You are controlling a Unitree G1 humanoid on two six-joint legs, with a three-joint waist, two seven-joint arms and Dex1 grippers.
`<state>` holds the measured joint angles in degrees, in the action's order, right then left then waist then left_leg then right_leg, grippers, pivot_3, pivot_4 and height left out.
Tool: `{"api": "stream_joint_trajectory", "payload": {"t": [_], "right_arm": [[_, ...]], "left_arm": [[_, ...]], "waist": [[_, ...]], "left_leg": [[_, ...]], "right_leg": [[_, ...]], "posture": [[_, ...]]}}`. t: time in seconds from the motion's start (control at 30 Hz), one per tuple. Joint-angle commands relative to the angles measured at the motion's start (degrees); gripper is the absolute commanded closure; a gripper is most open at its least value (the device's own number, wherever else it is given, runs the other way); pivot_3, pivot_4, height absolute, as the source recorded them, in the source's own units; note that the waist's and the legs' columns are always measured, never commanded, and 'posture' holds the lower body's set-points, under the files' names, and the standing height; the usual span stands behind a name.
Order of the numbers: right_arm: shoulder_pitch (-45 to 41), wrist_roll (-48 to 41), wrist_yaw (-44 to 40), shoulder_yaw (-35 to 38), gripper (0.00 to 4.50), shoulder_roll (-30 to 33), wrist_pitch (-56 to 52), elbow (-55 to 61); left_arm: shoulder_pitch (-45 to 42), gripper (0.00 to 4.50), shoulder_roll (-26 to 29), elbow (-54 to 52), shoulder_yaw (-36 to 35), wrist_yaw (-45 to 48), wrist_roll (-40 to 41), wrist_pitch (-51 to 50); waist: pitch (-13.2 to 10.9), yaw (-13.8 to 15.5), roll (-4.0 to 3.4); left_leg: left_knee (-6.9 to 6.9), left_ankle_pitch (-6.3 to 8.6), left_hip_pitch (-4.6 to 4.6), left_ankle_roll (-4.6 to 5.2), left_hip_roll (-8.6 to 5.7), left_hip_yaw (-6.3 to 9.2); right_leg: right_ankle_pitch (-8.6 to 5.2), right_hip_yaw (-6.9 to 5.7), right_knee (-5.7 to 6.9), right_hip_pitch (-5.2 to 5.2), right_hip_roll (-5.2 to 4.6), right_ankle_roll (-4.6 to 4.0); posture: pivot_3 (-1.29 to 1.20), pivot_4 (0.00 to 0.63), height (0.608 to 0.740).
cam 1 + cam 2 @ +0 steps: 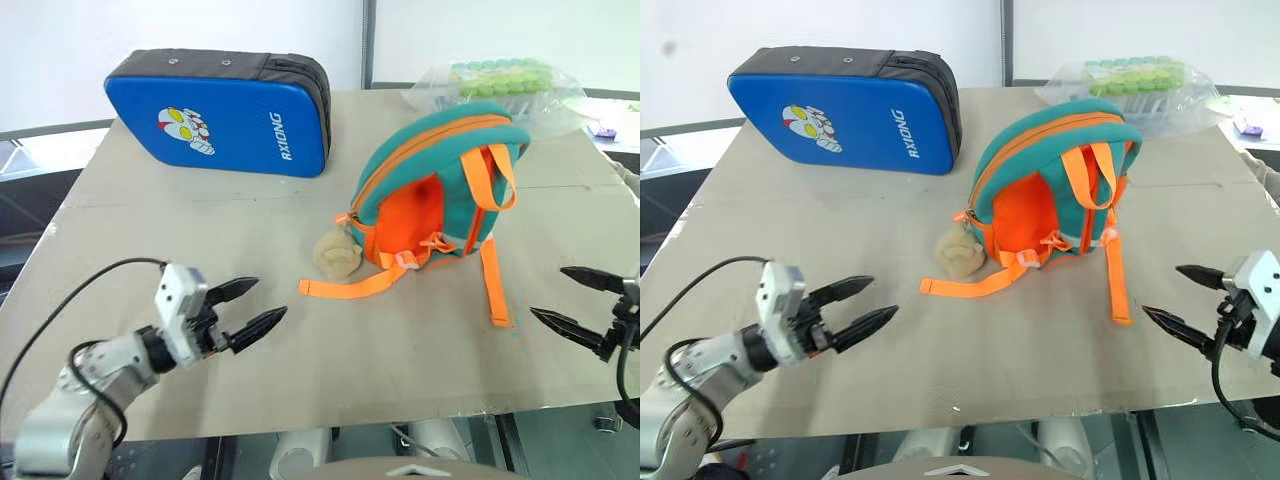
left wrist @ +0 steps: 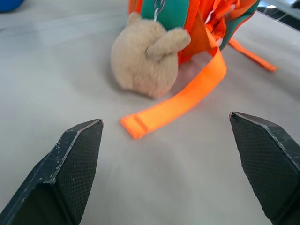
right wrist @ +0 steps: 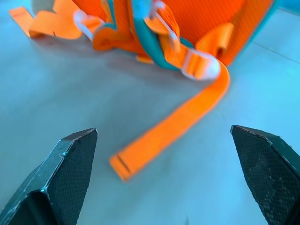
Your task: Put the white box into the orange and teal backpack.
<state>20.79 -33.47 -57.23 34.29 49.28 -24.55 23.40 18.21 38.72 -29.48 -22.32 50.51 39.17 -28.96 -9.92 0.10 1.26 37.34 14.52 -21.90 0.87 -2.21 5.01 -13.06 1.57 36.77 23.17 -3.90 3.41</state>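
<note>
Jaws of left gripper [image 1: 256, 304] and right gripper [image 1: 572, 296] wide apart, empty, flanking orange and teal backpack [image 1: 440, 180].

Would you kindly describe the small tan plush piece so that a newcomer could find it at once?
Start at the beige table and find the upright teal and orange fabric backpack near its middle. At the backpack's lower corner, on the side towards the blue padded case, sits a small tan plush piece. It is the only soft, furry, rounded thing there, beside a flat orange strap.
</note>
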Motion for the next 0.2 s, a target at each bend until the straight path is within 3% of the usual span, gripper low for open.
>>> {"api": "stream_joint_trajectory", "payload": {"t": [0.03, 0.2], "right_arm": [[2.2, 1.5, -2.3, 4.4, 0.0, -0.1, 3.9, -0.5], [2.7, 2.6, -2.3, 3.8, 0.0, -0.7, 5.4, -2.3]], "left_arm": [[2.9, 0.09, 1.0, 0.0, -4.8, 1.9, -0.3, 2.9], [3.5, 0.09, 0.6, 3.2, -6.2, 2.0, 0.6, 2.7]], "waist": [[0.0, 0.1, 0.02], [0.0, 0.4, 0.01]], "left_leg": [[0.0, 0.0, 0.01, 0.0, 0.1, -0.03], [0.0, 0.01, 0.05, -0.01, 0.27, -0.08]], "right_leg": [[-0.06, -0.01, 0.0, -0.01, 0.0, 0.1], [-0.05, -0.03, 0.0, -0.03, 0.28, 0.06]], "posture": [[0.0, 0.15, 0.74], [0.0, 0.15, 0.74]]}}
